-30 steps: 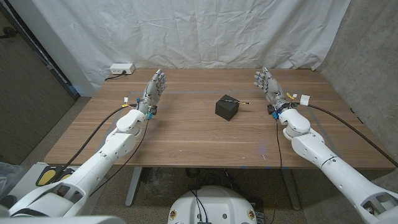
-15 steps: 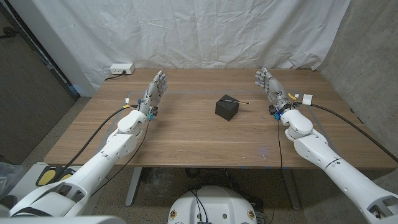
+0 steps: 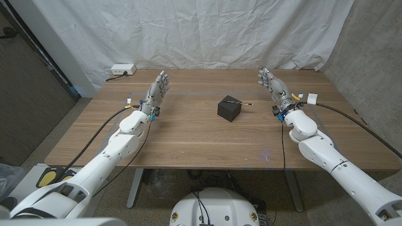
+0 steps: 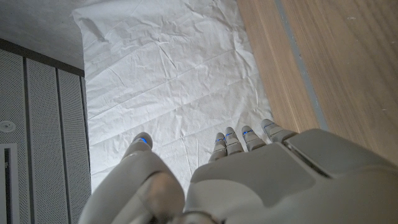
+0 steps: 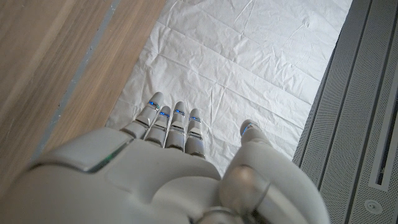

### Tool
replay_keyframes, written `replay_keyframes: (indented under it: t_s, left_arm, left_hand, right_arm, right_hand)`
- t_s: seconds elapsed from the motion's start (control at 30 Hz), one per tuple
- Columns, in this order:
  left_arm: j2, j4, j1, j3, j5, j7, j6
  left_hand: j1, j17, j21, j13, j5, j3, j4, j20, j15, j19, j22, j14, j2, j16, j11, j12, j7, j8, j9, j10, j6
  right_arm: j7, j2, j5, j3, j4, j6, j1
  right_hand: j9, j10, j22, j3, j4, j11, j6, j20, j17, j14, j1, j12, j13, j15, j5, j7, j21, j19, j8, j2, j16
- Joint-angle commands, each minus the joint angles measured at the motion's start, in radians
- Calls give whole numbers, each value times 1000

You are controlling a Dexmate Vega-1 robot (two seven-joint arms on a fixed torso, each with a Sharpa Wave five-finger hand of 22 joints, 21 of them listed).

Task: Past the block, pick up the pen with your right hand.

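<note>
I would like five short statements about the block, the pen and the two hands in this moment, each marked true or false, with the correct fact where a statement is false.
1. The black block stands on the wooden table between the two arms. True.
2. The right hand holds the pen. False: the hand is empty, its fingers are apart, and the pen lies on the block.
3. The pen lies on top of the block, sticking out to its right. True.
4. The left hand rests on top of the block. False: it is well apart from the block, on the robot's left side, and holds nothing.
5. A white box sits at the table's far left corner. True.
</note>
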Motion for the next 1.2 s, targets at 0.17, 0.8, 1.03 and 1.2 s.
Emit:
replay_keyframes:
  t_s: [0.17, 0.8, 1.03, 1.2]
  left_arm:
    - [3, 4, -2, -1, -4, -4, 5]
    - [10, 5, 5, -5, -9, -11, 3]
    - [17, -3, 9, -10, -11, -13, 3]
    - [15, -3, 7, -10, -12, -17, -1]
  left_hand:
    - [16, 6, -7, 2, 6, -1, -7, -113, -22, -10, 1, -6, 1, -4, 0, -5, 5, -1, 3, -2, 0]
    - [22, 6, -9, 3, 6, -3, -10, -110, -21, -14, 2, -8, 4, -5, -1, -6, 4, -3, 3, -1, 0]
    - [25, 6, -10, 3, 6, -4, -11, -109, -22, -14, 2, -8, 4, -5, -2, -8, 5, -4, 3, -4, -1]
    - [26, 6, -10, 3, 6, -5, -11, -108, -22, -14, 2, -8, 5, -5, -1, -8, 4, -4, 3, -3, 0]
  right_arm:
    - [-44, -32, -64, 2, -56, -34, -29]
    - [-110, -72, -159, 7, -154, -95, -62]
    - [-140, -86, -196, 11, -194, -132, -79]
    - [-142, -100, -211, 12, -216, -156, -86]
  right_hand:
    - [7, 5, 2, 11, -27, -1, 18, -23, 2, 1, 39, 0, 5, 7, -6, -7, -10, 11, 10, 4, -4]
    - [8, 6, 3, 21, -54, -1, 42, -19, 2, 5, 81, -2, 5, 7, -15, -9, -24, 17, 15, 10, -2]
    - [9, 4, 3, 23, -62, -1, 55, -18, 3, 5, 93, -3, 5, 8, -17, -15, -29, 19, 19, 11, -2]
    - [9, 4, 3, 23, -65, -1, 59, -17, 3, 3, 97, -3, 5, 8, -18, -17, -31, 20, 19, 12, -3]
